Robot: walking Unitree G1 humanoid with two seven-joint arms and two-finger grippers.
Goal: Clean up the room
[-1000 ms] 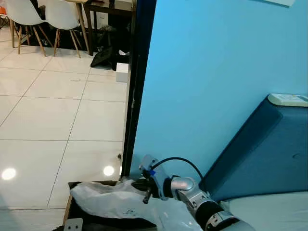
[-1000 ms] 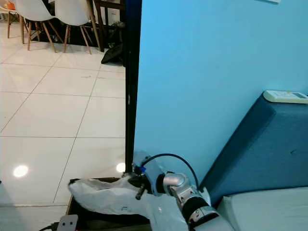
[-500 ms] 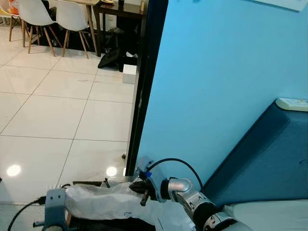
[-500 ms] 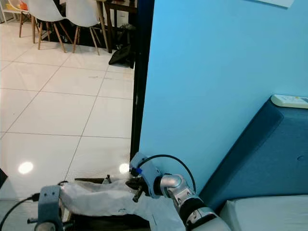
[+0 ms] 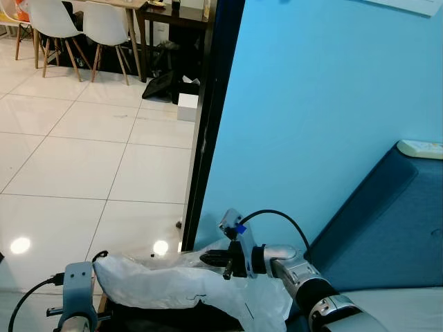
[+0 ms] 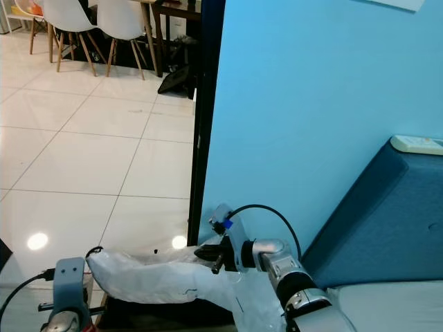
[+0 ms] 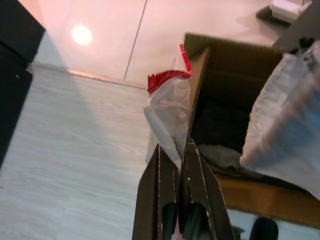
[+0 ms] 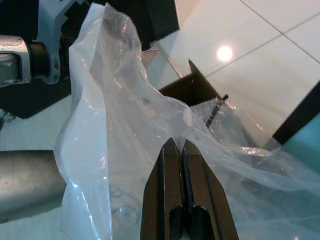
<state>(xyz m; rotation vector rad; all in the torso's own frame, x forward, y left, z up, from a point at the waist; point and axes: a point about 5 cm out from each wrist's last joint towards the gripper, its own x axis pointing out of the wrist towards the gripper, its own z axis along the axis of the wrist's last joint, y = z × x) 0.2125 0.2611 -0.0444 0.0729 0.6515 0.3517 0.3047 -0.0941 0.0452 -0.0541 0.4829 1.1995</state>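
Right gripper [image 8: 181, 146], jaws closed on a fold of the clear plastic bag [image 5: 173, 287], which it holds draped above the open cardboard box [image 7: 220, 90] on the floor beside the blue wall [image 5: 311, 111]. Left gripper [image 7: 180, 150], jaws pinched on a red-edged clear wrapper [image 7: 167, 100], held just outside the box's rim.

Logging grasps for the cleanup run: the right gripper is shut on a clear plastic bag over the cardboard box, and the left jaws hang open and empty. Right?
Not quite. The left gripper is not empty: the left wrist view shows it shut on a red-edged wrapper. The right gripper does pinch the clear plastic bag over the cardboard box.
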